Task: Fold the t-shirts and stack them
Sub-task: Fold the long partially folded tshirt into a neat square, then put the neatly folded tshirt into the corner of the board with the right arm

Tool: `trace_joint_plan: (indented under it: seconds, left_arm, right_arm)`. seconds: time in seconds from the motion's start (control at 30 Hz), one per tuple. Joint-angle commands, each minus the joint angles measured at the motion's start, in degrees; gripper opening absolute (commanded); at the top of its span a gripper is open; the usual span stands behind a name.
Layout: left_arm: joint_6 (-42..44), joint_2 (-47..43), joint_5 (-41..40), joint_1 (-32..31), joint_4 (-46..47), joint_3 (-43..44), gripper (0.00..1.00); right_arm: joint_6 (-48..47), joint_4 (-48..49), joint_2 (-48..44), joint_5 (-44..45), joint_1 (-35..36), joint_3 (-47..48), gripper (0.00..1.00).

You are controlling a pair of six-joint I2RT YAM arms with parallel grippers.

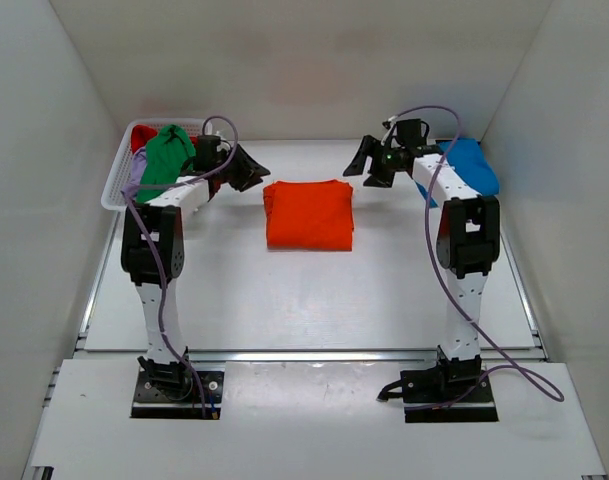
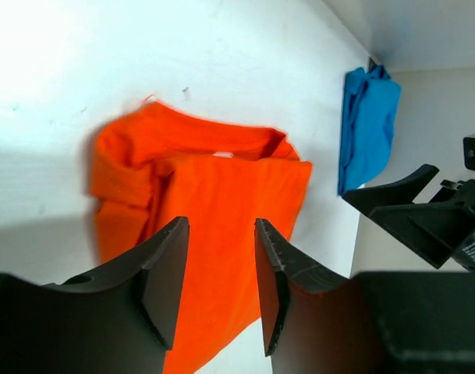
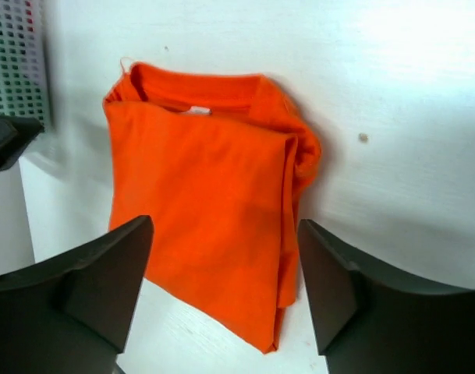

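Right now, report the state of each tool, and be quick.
Left tool: open, holding nothing.
Right tool: open wide, holding nothing.

Bright, even light from overhead here, and we get a sharp top view. The table (image 1: 284,300) glows white, the walls (image 1: 44,150) go pale grey, and shadows stay faint. On the left wrist, glare burns out the table far up and left of the left pincer (image 2: 220,234), which looms dark and soft. The orange shirt (image 2: 221,179) drops a soft grey shadow left of that pincer. On the right wrist, we see glare up and right of the right pincer (image 3: 225,234), itself blurred.
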Motion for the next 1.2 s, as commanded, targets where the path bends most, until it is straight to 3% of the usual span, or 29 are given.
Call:
trace_joint_plan:
  seconds: [0.0,0.13,0.2,0.43,0.6,0.67,0.7,0.73,0.77,0.87,0.97,1.17]
  left_arm:
    - [-0.92,-6.19,0.61,-0.01,2.03,-3.44,0.5]
    - [-2.5,-13.66,1.75,-0.01,7.55,-13.73,0.49]
    - [-3.38,-19.97,2.89,0.16,9.85,-21.36,0.48]
    - [-3.21,-37.91,3.07,1.57,8.97,-38.25,0.47]
    - [-2.33,-45.05,2.63,3.33,5.65,-42.23,0.47]
    - [-2.06,-46.02,3.16,4.2,4.76,-41.97,0.47]
    - [-2.15,-46.11,3.51,4.03,4.49,-41.97,0.47]
    - [-2.33,-46.46,3.6,4.2,4.84,-42.23,0.47]
    - [-2.68,-46.2,4.12,4.29,5.02,-42.05,0.47]
    - [-3.38,-46.72,4.04,3.5,5.55,-42.58,0.46]
    - [-3.73,-47.16,4.21,2.81,6.6,-43.63,0.46]
    - [-4.17,-47.6,4.57,2.36,8.0,-45.66,0.46]
  right_arm:
    - [-4.69,0.78,-4.05,0.67,0.93,-4.86,0.76]
    - [-3.28,11.09,-8.72,-2.85,-0.21,-19.73,0.8]
    - [-2.75,13.38,-8.03,-4.17,0.05,-22.03,0.81]
    - [-1.08,14.0,0.75,-5.93,3.3,-19.42,0.85]
    - [-1.6,8.39,6.92,-5.76,8.13,-10.89,0.84]
    - [-1.52,6.62,9.11,-6.11,9.1,-7.91,0.74]
    - [-1.69,4.62,10.6,-6.19,9.45,-7.11,0.56]
    - [-2.04,2.68,10.79,-6.63,9.46,-5.37,0.19]
    - [-2.22,1.53,11.74,-6.98,9.55,-3.61,0.01]
    - [-7.05,-5.85,11.76,-1.73,9.55,0.96,0.0]
    - [-15.64,-11.47,8.51,11.34,9.55,3.78,0.0]
    - [-29.08,-15.53,3.15,17.09,4.9,9.06,0.0]
